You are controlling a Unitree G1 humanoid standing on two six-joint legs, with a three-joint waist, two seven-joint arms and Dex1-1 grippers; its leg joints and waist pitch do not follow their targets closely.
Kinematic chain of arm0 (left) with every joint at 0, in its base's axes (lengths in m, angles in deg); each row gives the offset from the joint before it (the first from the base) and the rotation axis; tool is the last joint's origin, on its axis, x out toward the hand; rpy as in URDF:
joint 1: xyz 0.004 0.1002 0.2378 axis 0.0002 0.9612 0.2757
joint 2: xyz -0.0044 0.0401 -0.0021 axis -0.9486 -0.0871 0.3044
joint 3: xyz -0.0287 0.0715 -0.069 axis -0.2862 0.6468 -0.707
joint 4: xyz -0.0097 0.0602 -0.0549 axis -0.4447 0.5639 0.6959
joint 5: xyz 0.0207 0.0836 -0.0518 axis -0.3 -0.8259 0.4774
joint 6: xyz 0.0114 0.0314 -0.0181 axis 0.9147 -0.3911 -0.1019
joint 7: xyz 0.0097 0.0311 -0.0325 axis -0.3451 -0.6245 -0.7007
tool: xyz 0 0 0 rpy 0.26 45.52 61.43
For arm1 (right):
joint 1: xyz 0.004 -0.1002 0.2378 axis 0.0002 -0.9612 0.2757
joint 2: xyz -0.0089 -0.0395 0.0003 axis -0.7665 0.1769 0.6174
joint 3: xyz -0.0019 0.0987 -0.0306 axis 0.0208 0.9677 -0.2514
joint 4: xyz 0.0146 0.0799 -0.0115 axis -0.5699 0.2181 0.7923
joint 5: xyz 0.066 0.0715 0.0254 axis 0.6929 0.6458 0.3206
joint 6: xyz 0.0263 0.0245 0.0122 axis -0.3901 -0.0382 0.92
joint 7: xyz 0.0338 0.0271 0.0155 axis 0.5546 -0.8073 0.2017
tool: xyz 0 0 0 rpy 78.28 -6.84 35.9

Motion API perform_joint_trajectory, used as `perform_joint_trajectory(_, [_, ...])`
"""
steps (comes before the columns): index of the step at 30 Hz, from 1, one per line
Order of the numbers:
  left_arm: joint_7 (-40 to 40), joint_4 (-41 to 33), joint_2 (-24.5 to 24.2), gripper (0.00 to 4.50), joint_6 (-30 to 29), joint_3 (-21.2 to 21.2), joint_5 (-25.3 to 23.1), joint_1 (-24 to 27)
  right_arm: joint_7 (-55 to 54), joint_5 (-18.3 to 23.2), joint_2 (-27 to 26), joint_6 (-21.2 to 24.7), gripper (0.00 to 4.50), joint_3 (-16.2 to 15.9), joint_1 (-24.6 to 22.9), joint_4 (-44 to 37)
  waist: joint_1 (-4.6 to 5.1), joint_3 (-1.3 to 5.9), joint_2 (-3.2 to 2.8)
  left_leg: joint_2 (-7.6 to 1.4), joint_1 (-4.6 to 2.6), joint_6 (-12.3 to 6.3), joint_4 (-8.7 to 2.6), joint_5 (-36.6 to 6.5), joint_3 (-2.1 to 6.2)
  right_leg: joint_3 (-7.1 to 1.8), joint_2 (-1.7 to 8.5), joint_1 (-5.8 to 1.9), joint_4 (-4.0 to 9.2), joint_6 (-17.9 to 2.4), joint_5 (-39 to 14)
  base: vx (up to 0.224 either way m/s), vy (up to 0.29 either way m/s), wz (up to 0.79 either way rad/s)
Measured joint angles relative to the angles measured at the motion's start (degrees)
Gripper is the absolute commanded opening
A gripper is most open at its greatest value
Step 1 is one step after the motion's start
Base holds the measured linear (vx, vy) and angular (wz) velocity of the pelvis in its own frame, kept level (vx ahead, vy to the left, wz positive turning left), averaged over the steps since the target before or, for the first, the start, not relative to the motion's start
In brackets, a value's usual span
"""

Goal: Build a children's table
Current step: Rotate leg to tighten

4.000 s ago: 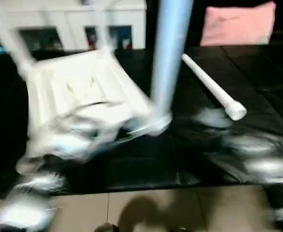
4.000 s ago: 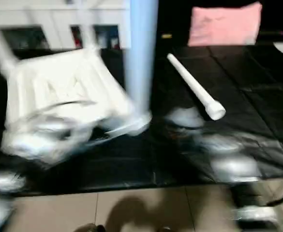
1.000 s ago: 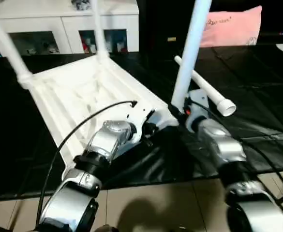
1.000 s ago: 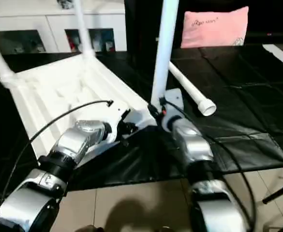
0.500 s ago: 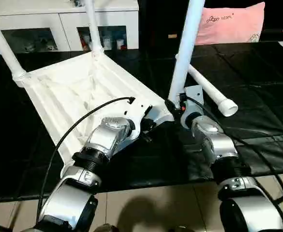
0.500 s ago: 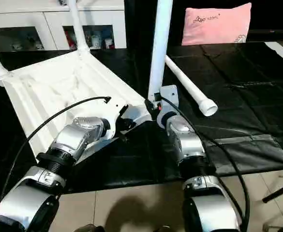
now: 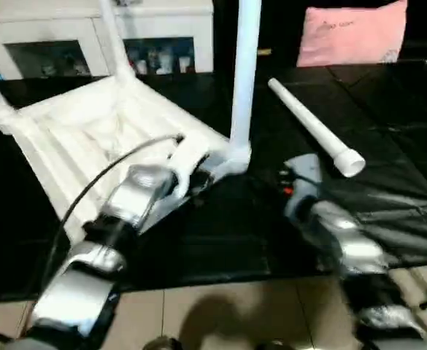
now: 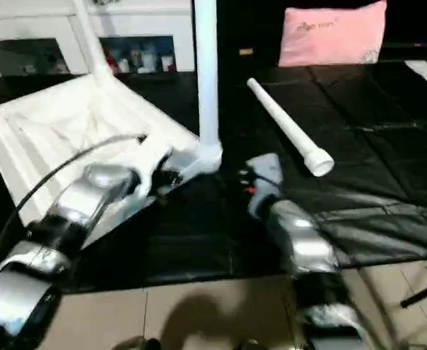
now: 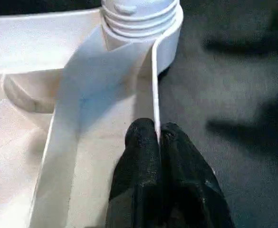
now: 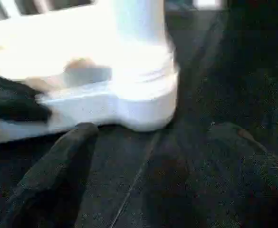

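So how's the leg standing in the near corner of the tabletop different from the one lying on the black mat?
The standing leg is upright, its base seated in a corner socket of the upturned tabletop; the loose leg lies flat on the mat, apart from the tabletop. The standing leg's end is hidden in the socket, while the loose leg's collared end is bare. The left pincer pinches the tabletop's rim beside the standing leg; nothing touches the loose leg. Both are white tubes.
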State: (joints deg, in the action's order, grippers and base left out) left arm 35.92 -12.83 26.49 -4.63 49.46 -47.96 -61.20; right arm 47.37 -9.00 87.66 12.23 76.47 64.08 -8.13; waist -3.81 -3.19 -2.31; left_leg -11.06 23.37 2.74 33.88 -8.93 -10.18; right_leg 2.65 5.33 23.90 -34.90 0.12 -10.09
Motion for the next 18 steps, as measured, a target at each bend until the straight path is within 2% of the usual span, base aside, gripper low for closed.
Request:
perform_joint_trajectory(3, [3.7, -0.4, -2.3, 0.0, 2.3, 1.5, -1.0, 0.6, 5.4, 1.0, 3.4, 0.0, 4.46, -0.1, -1.4, -4.0, -0.74, 0.0, 0.0, 0.0, -0.32, 0.02, 0.02, 0.0, 0.0, -0.03, 0.0, -0.28, -0.04, 0.0, 0.0, 0.0, 0.0, 0.0])
perform_joint_trajectory(9, [12.5, -2.8, -6.5, 0.0, 7.6, 3.6, -0.8, 3.0, 15.7, 3.1, 9.7, 0.5, 4.46, -1.6, -2.7, -8.4, -1.6, 0.0, 0.0, 0.02, -0.4, 0.02, 0.03, 0.0, 0.01, -0.07, 0.02, -0.53, -0.03, 0.0, 0.0, 0.0, 0.0, 0.0])
perform_joint_trajectory(11, [16.7, -2.9, -8.1, 0.0, 10.8, 4.2, 0.0, 4.0, 20.2, 3.4, 12.3, 0.6, 4.46, -3.0, -2.8, -9.7, -1.83, 0.0, 0.0, 0.04, -0.39, 0.02, 0.04, 0.0, 0.01, -0.07, 0.04, -0.55, -0.02, 0.0, 0.0, 0.0, 0.0, 0.0])
perform_joint_trajectory(14, [21.0, -3.2, -9.1, 0.0, 13.8, 4.5, 0.5, 4.7, 23.9, 3.4, 14.5, 0.6, 4.46, -3.8, -2.8, -10.0, -2.56, 0.01, 0.01, 0.03, -0.38, 0.02, 0.04, 0.0, 0.0, -0.06, 0.05, -0.56, -0.01, 0.0, 0.0, 0.0, 0.0, 0.0])
perform_joint_trajectory(18, [25.6, -4.4, -10.0, 0.0, 15.9, 6.3, 0.8, 5.0, 30.0, 2.8, 16.6, -0.2, 4.46, -7.9, -3.2, -10.7, -3.27, 0.0, 0.0, 0.03, -0.33, 0.02, 0.07, 0.0, -0.06, -0.07, 0.1, -0.57, -0.01, 0.1, 0.0, 0.0, 0.0, 0.0])
